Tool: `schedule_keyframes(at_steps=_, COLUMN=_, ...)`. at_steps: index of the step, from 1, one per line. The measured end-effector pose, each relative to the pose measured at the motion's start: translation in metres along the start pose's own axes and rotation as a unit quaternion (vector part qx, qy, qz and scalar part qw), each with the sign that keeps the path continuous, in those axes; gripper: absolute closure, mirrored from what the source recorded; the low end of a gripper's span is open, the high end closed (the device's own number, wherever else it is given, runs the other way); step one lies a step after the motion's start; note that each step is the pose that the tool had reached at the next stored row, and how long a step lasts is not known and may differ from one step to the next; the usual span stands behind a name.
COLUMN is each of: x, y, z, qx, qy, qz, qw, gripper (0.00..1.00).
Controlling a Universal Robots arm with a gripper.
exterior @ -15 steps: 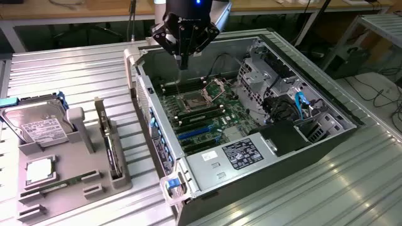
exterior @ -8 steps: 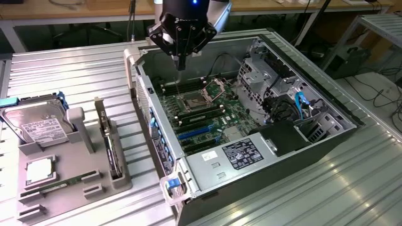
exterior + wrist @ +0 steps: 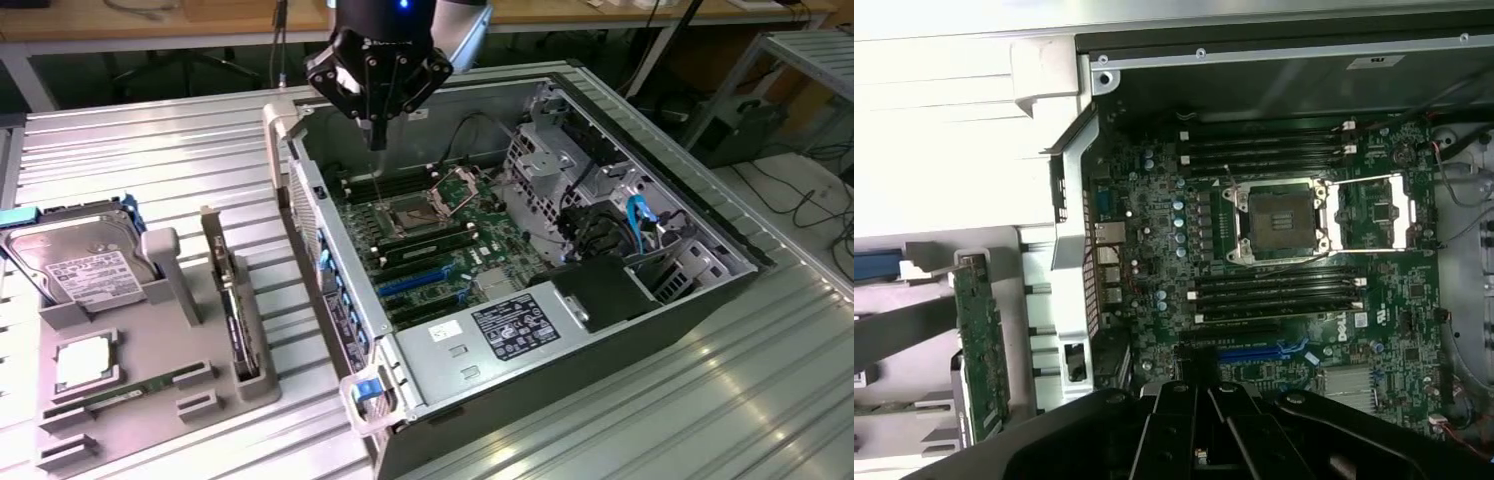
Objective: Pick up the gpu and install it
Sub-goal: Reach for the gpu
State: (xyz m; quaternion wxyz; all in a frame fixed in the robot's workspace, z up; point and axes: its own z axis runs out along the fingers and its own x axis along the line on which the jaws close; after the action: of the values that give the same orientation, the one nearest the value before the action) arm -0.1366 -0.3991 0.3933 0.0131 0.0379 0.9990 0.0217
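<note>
On the metal bench (image 3: 147, 160), one grey holder (image 3: 180, 290) stands toward the edge at the exterior view's left. It carries one silver hard drive (image 3: 80, 265) at its far corner, one square processor chip (image 3: 87, 360), one narrow RAM stick (image 3: 131, 391) near its front edge and one gpu (image 3: 236, 315). The gpu stands on its long edge in a slot along the holder's edge, beside the one open computer case (image 3: 574, 390), and nothing touches it. The one pincer (image 3: 378, 140) hangs over the motherboard (image 3: 441, 240) near the case's far wall, with its fingers pressed together and empty.
</note>
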Motion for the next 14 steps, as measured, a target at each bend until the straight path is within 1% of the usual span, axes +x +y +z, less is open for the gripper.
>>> schedule_keyframes(at_steps=14, x=0.020, y=-0.0017, z=-0.0006, qx=0.0000, qy=0.0000, qz=0.000, qw=1.0000, gripper=0.89)
